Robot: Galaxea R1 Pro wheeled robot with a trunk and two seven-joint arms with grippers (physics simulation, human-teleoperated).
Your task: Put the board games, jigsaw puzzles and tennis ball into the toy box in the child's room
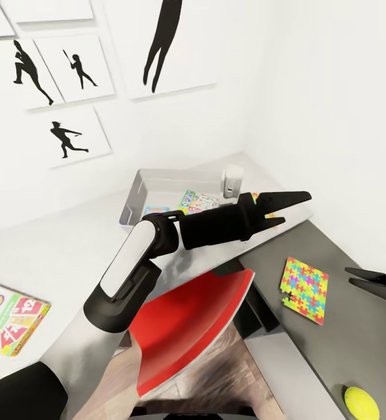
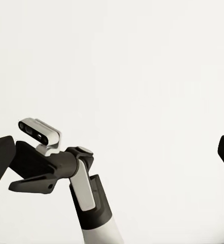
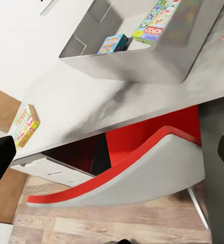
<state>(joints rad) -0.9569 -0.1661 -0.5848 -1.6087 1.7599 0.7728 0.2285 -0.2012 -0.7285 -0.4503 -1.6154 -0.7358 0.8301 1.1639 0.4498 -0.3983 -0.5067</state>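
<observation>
Left hand point(image 1: 286, 209): fingers spread, nothing between them; it hangs over the desk just beside the toy box's near corner, partly covering a jigsaw there.
Right hand point(image 1: 376, 284): cut off by the head view's edge; only dark finger tips show, parted and bare, over the dark side desk. In the left wrist view point(image 2: 33, 170) the same hand shows against a blank white wall.
Toy box point(image 1: 136, 192): pale grey bin on the pale desk point(image 1: 53, 256), against the wall. Landmark for the rest.
Inside toy box: a green-edged game box point(image 1: 197, 202) and a small blue box point(image 1: 155, 209), both part hidden by the rim and the left arm; their print is too small to read in the head view.
Second jigsaw point(image 1: 267, 214): only a sliver shows behind the left hand, beside the toy box; whether it touches the box I cannot tell.
Jigsaw point(image 1: 304, 290): flat on the dark side desk point(image 1: 344, 344), well apart from the toy box.
Ball point(image 1: 361, 403): yellow-green, on the side desk's near end, farthest from the toy box.
Small game point(image 1: 9, 318): yellow, green and red box at the pale desk's near edge, well apart from the toy box, cut off by the frame.
Chair point(image 1: 187, 326): red and grey seat, tucked partly under the desk below the toy box.
White object point(image 1: 232, 181): stands at the toy box's far corner; what it is I cannot tell.
</observation>
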